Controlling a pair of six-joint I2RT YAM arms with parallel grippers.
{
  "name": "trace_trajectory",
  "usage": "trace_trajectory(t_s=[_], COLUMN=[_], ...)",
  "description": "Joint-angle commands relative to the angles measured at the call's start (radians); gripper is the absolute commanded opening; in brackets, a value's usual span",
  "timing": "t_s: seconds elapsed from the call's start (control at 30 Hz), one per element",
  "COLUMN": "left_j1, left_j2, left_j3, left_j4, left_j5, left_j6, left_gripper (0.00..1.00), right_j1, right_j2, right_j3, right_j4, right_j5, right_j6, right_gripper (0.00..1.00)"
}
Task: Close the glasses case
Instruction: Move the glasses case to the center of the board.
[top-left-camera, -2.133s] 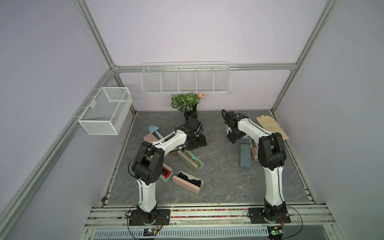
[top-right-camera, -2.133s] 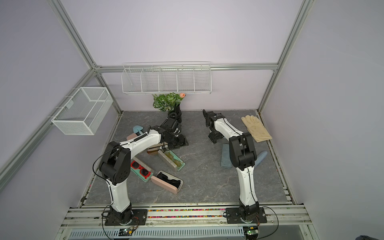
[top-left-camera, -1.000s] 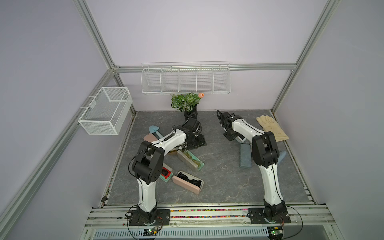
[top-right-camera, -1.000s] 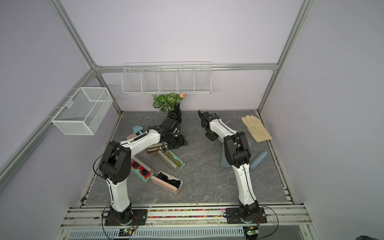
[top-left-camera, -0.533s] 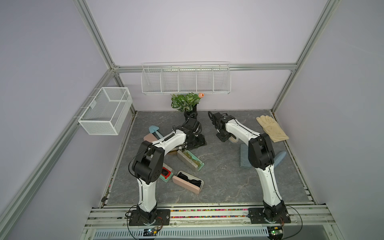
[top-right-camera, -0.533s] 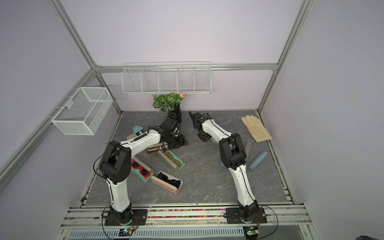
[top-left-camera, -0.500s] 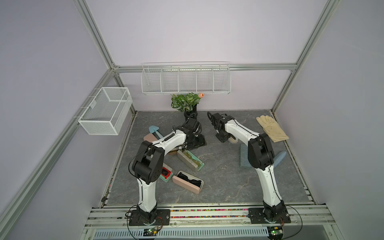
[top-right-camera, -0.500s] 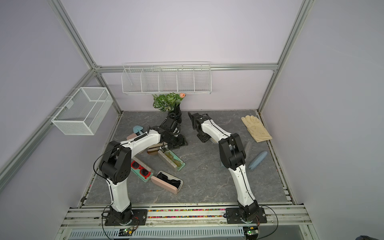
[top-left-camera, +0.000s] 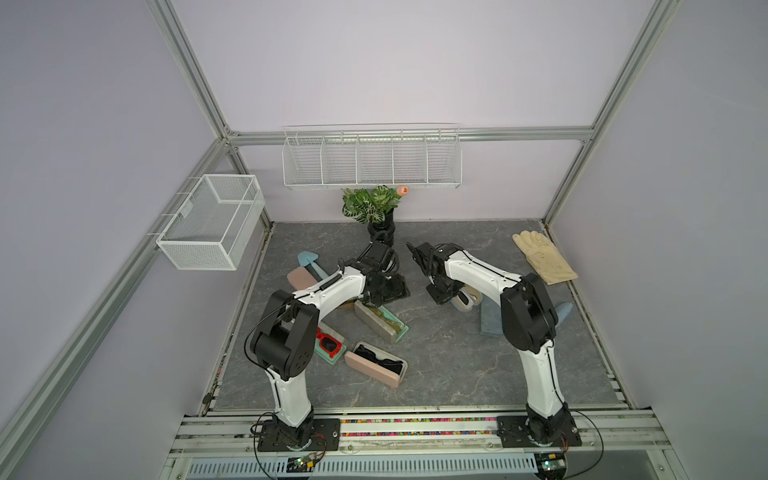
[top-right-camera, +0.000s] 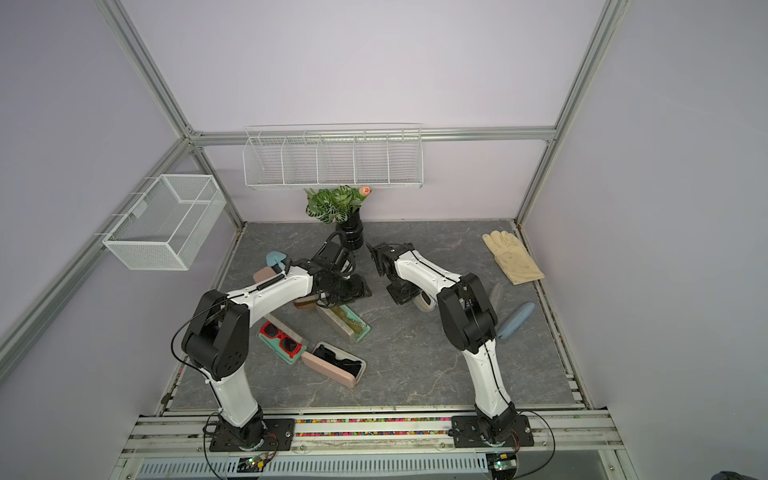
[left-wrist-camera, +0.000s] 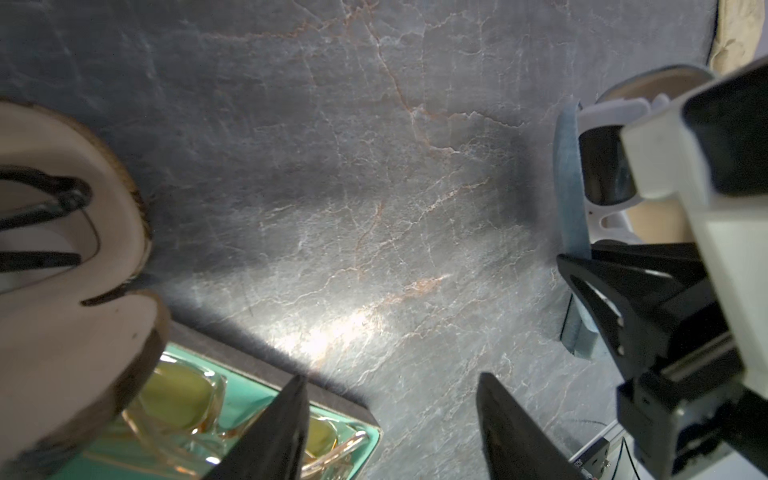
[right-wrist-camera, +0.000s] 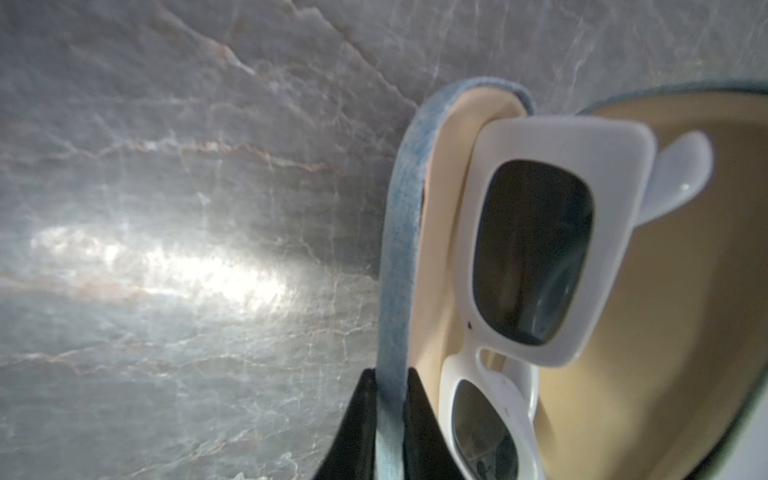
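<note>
Denim-blue glasses case (right-wrist-camera: 399, 249), cream-lined and lying open, has its rim pinched by the right gripper (right-wrist-camera: 388, 419); white sunglasses (right-wrist-camera: 536, 249) sit inside. It lies on the grey table (top-left-camera: 436, 365), right of centre, while the left gripper (left-wrist-camera: 395, 428) hangs spread and empty

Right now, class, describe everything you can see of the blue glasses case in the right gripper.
The blue case is a clamshell with denim-like fabric outside and smooth cream lining. It lies open, holding white-framed sunglasses with dark lenses. The right gripper is shut on its rim, one finger outside, one inside. Grey marbled table lies beneath; contact cannot be told.
</note>
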Motion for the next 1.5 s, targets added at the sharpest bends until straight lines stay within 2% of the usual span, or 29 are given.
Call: trace_trajectory(t_s=[0.0, 0.33, 0.73, 1.17, 1.33, 1.4, 1.47], left_j1=[0.007, 0.007, 0.007, 0.000, -0.021, -0.032, -0.044], left_j2=[-0.032, -0.048, -0.028, 0.022, 0.050, 0.067, 0.086], left_j3=[-0.025, -0.049, -0.032, 0.032, 0.060, 0.078, 0.099], left_j4=[0.019, 0.025, 0.022, 0.025, 0.026, 0.026, 0.028], left_j5=[-0.005, -0.003, -0.004, 0.019, 0.023, 0.025, 0.029], left_j6=[-0.004, -0.010, -0.011, -0.024, -0.035, -0.039, -0.044], left_gripper=[0.65, 0.65, 0.65, 0.65, 0.52, 0.43, 0.28], right_j1=[0.028, 0.054, 0.072, 0.076, 0.061, 0.042, 0.009], right_j2=[-0.055, -0.039, -0.078, -0.191, -0.240, -0.261, -0.281], right_j3=[-0.063, -0.096, -0.086, -0.029, -0.027, -0.032, -0.039], right_j4=[0.022, 0.041, 0.035, -0.055, -0.061, -0.055, -0.047], right_j5=[-0.016, -0.023, -0.023, 0.064, 0.093, 0.092, 0.072], right_j6=[0.085, 0.125, 0.128, 0.120, 0.102, 0.092, 0.081], right_gripper=[0.15, 0.18, 0.42, 0.52, 0.49, 0.36, 0.23])
